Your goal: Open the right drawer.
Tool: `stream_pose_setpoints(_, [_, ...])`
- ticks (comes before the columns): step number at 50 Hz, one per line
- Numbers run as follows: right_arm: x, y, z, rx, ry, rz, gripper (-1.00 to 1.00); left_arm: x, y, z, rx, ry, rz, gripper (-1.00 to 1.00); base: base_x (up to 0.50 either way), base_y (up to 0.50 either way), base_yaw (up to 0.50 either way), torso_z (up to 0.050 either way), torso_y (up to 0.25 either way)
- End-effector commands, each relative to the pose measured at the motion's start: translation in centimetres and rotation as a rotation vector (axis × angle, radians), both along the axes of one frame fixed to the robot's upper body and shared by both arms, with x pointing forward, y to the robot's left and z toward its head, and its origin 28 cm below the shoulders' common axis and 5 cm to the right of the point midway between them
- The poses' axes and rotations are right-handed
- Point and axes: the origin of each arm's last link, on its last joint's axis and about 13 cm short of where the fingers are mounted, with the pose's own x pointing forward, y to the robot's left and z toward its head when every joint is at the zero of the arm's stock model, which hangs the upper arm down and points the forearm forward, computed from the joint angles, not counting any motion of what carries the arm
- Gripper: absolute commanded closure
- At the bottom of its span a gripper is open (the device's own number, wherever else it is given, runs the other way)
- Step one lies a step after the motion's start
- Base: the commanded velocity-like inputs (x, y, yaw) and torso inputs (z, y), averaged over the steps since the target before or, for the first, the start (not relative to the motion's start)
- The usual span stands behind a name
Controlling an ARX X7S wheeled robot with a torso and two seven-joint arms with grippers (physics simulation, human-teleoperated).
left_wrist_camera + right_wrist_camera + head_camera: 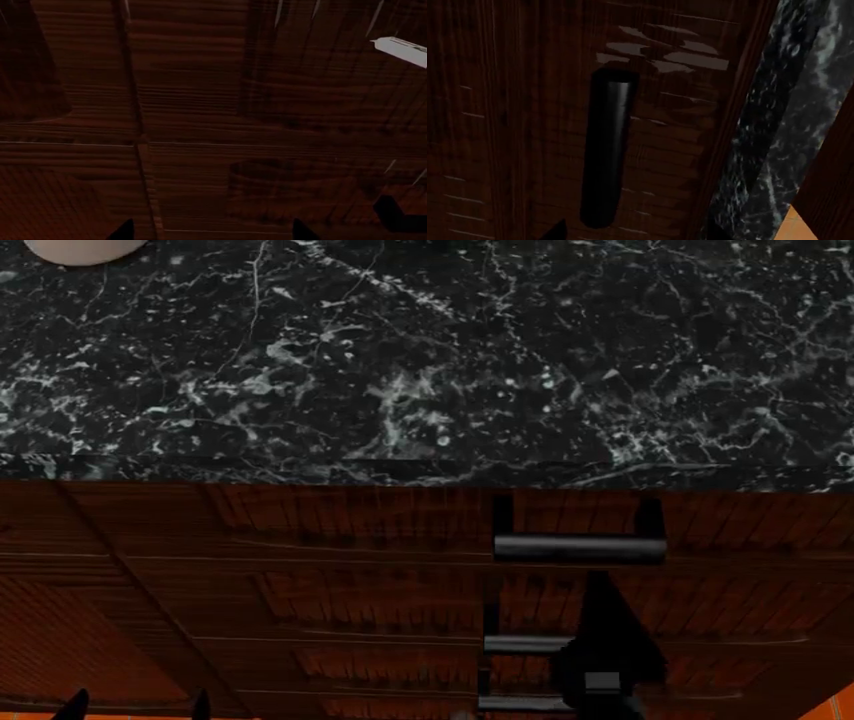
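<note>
Your right pincer [603, 680] sits just below the right drawer [400, 525], under its grey bar handle [579, 548]; its opening cannot be determined. Your left pincer [134, 705] shows two spread tips, holding nothing. The drawer lies directly beneath the black marble worktop [427, 370].

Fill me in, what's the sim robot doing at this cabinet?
It is working toward opening the right drawer, the top wood-grain front just under the black marble counter. The right arm is raised in front of the lower drawers, its tool below the grey bar handle and not yet on it. The right wrist view shows that handle close ahead, ungrasped. The left tool sits low at the left, facing bare cabinet wood. The drawer looks shut.
</note>
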Motion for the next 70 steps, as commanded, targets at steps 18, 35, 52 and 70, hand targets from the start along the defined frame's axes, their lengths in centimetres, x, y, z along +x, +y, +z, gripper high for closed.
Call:
stream_pose_setpoints(18, [3.8, 0.0, -0.3, 0.0, -0.004, 0.0, -1.0, 0.0, 0.0, -0.1, 0.008, -0.001, -0.003, -1.0, 0.0, 0.0, 0.0, 0.0, 0.0])
stream_pose_setpoints(35, [5.9, 0.6, -0.1, -0.019, 0.0, 0.015, -1.0, 0.0, 0.0, -0.1, 0.008, -0.002, -0.006, -1.0, 0.0, 0.0, 0.0, 0.0, 0.0])
stream_pose_setpoints(52, [7.0, 0.7, -1.1, -0.032, 0.031, 0.008, -1.0, 0.0, 0.0, -0.1, 0.01, 0.0, -0.008, -1.0, 0.0, 0.0, 0.0, 0.0, 0.0])
stream_pose_setpoints(70, [7.8, 0.6, -1.3, -0.04, 0.032, 0.002, -1.0, -0.1, -0.1, -0.1, 0.015, 0.001, -0.012, -1.0, 0.0, 0.0, 0.0, 0.0, 0.0])
